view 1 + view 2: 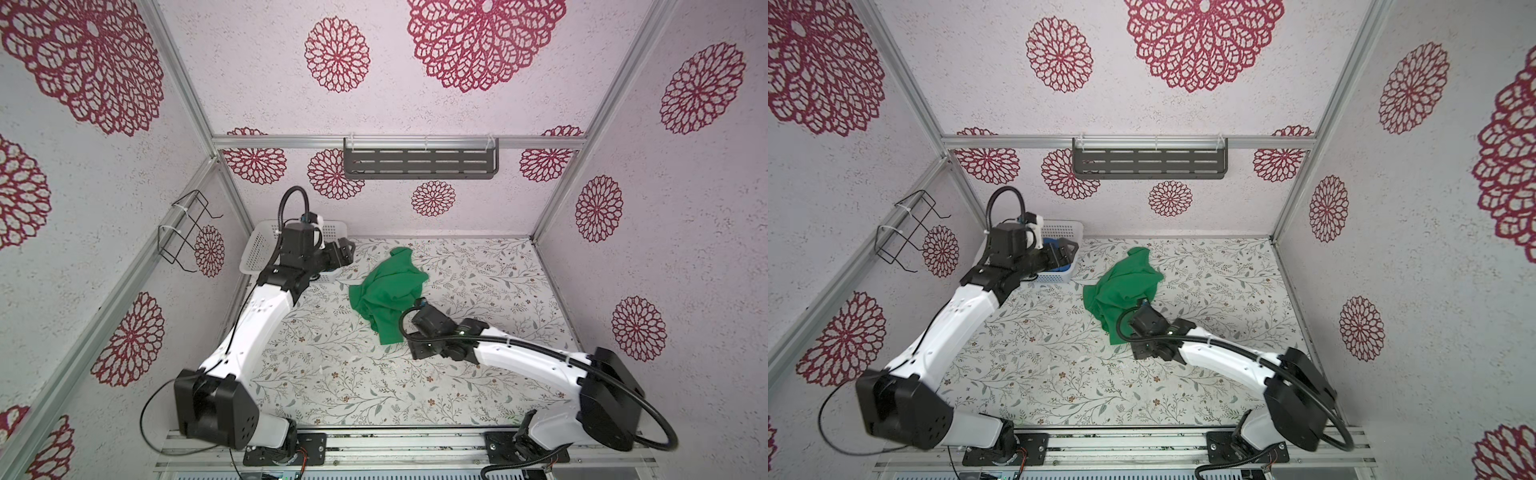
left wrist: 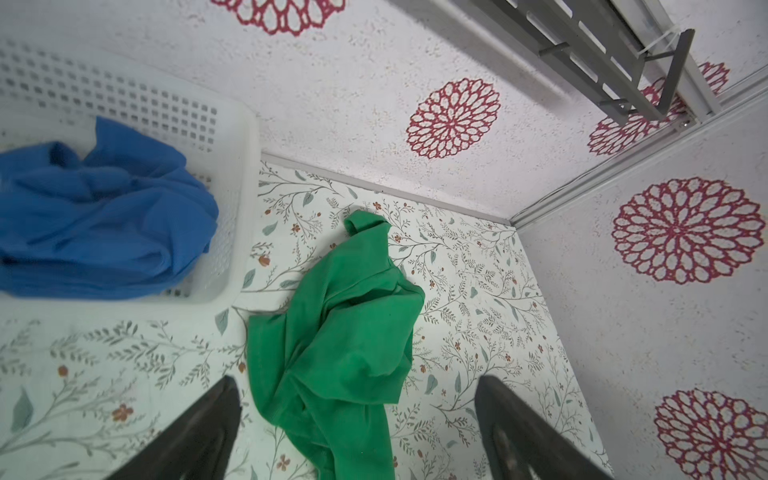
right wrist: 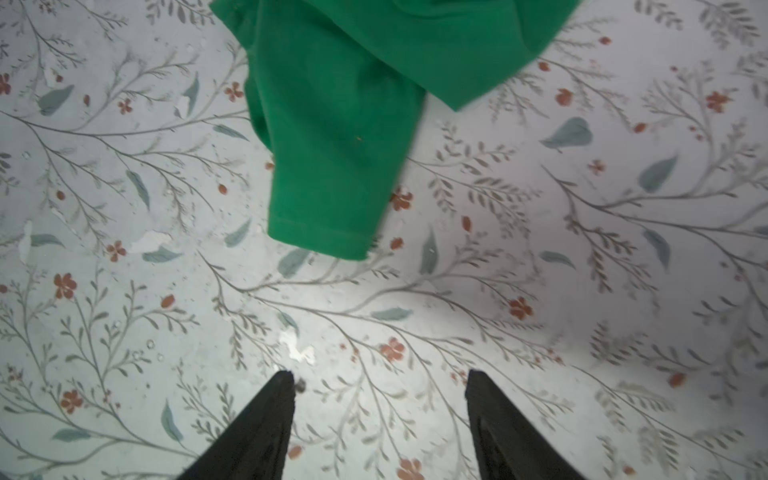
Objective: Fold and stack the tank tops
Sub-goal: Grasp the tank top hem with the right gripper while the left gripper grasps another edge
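Bright, even, diffuse light from above in both top views, casting only faint soft shadows on the bench (image 1: 374, 386) under the right arm (image 1: 519, 353), with wide-angle stretching toward the corners. Looks crisp on the green tank top (image 2: 340, 332) in the left wrist view, yet soft on the near white basket (image 2: 243, 199) and on the dark fingers (image 2: 199, 436) of the left claw (image 2: 357, 378). Looks cooler and slightly smeared in the right wrist view.

Lab robot cell w/ alu frame (image 1: 286, 142), wallpapered panels (image 1: 257, 95) & floral tabletop (image 1: 340, 386)
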`<state>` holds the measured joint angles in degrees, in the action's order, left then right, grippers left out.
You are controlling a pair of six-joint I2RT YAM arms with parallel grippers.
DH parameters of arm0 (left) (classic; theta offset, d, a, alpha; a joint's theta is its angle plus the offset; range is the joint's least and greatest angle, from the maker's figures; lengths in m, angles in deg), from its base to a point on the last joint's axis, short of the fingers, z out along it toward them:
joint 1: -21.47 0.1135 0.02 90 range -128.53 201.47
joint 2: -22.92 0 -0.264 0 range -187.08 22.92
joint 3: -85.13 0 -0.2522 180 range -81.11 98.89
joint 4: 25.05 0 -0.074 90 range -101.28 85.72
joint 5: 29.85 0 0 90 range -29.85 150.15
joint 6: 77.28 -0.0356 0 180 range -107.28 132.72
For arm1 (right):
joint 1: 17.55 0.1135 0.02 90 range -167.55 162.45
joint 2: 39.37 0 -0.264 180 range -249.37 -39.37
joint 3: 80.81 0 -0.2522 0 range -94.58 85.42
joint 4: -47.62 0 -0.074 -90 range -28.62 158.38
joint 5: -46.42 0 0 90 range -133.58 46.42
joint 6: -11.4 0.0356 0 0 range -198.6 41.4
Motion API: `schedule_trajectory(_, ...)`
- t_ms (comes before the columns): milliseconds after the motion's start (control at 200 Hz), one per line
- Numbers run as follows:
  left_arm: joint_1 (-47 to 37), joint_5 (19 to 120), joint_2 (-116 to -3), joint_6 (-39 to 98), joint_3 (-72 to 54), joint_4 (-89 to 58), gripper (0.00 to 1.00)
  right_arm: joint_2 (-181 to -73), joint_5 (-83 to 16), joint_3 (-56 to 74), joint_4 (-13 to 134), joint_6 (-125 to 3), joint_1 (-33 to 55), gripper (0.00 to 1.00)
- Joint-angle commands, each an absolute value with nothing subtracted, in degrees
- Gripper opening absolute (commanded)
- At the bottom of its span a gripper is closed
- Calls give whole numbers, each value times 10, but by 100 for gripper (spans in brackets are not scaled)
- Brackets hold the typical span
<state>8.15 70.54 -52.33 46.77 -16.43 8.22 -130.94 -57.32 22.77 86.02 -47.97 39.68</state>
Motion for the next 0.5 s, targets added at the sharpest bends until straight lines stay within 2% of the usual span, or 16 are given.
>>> schedule_trajectory(0,75,695,-457,550,-283,36,91,-1373,-611,163,836,-478,415,62)
schedule_trajectory(80,78,649,-394,559,-342,53,89,-1426,-608,119,837,-484,417,59)
schedule_trajectory(125,81,624,-369,561,-361,74,88,-1452,-603,96,838,-487,417,53)
schedule_trajectory(245,89,621,-324,567,-393,95,88,-1506,-599,52,847,-492,417,44)
schedule_trajectory(450,98,608,-314,568,-406,97,88,-1563,-597,24,876,-481,417,39)
schedule_trajectory(495,99,609,-322,567,-404,96,88,-1568,-595,29,876,-472,417,34)
